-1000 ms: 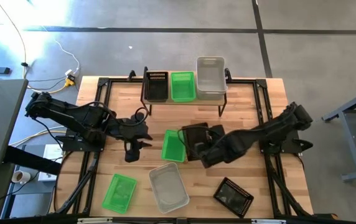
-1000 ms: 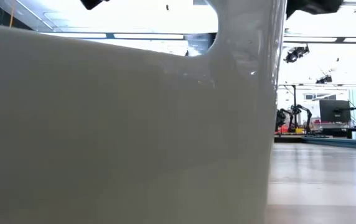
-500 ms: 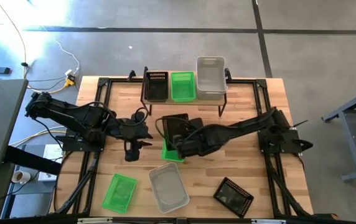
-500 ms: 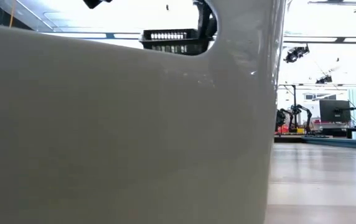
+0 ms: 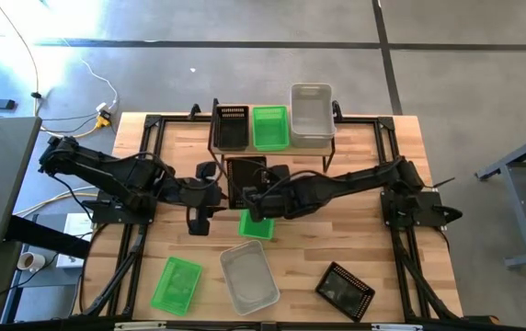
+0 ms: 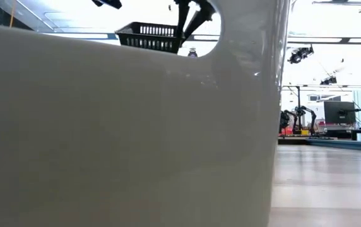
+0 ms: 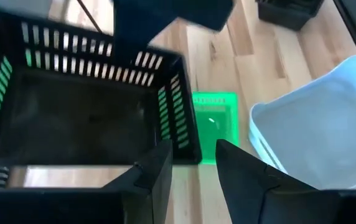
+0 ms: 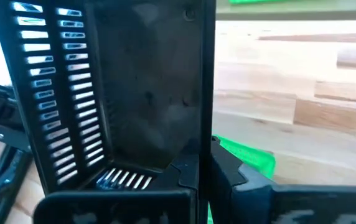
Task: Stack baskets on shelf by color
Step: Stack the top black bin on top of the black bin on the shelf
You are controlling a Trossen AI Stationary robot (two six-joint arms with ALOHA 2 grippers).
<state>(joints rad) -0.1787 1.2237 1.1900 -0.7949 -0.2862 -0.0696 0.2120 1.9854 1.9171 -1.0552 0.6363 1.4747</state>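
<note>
Well above the desk (image 5: 373, 156), the left end effector (image 5: 199, 219) hovers at the left of centre with its fingers (image 7: 159, 177) parted and nothing between them. Near it, toward the near edge, a green basket (image 5: 177, 284) lies at the left and a clear basket (image 5: 249, 277) just to its right.

At the centre, the right end effector (image 5: 256, 196) is clenched on the wall of a black basket (image 5: 247, 180), held in the air above the desk and short of the shelf (image 5: 329, 147). Another green basket (image 5: 256, 223) lies on the desk beneath the right arm. On the shelf stand, left to right, a black shelf basket (image 5: 231, 127), a green shelf basket (image 5: 269, 127) and a clear shelf basket (image 5: 311, 115). A last black basket on the desk (image 5: 344, 288) lies tilted at the near right.

The carried basket looks light, thin-walled and slightly flexible. A pinch on one wall probably lets it swing or twist, so the rim, which seems stiffest, is the sensible place to hold. The perforated sides likely catch on a neighbour's rim during nesting, so it should enter the black shelf basket level.
</note>
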